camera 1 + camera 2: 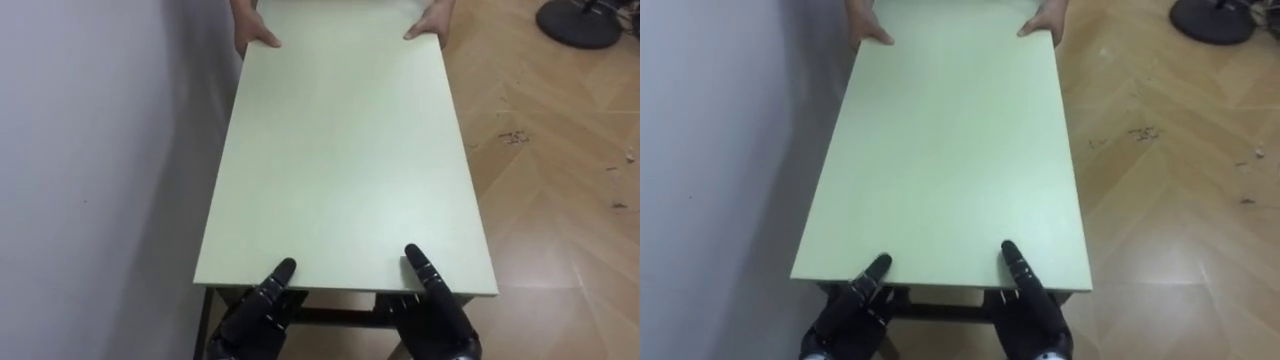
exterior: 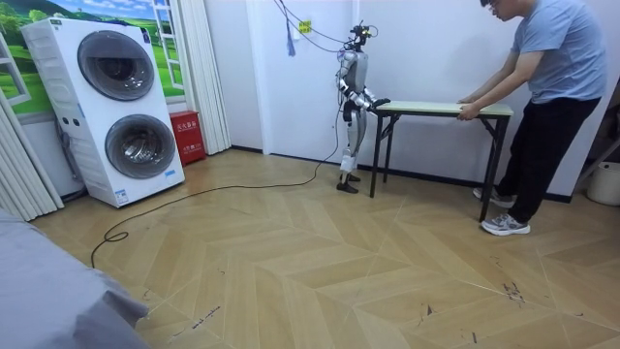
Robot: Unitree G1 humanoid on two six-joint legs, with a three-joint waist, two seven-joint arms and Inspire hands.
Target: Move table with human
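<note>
Two robot hands sit at the near end of the table [image 1: 340, 150], one at each side of that short edge. Its left hand [image 1: 255, 312] lays a thumb [image 1: 281, 270] straight on the tabletop, close to the near left corner, with the rest of the hand below the edge. Its right hand [image 1: 432, 310] does the same near the near right corner, thumb [image 1: 422, 265] flat on top. How far either hand closes under the board cannot be told.

One table is in play, pale green on top with dark legs. Its long left side runs close along the white wall [image 1: 90, 150].

At the far end, one person [image 2: 547, 87] leans forward and holds the table with two hands, one [image 1: 258, 35] on each long side. In the room view the robot stands upright at the table's other end.

Well away from the table, past the robot, two front-loading washing machines [image 2: 116, 107] stand stacked one on the other.
</note>
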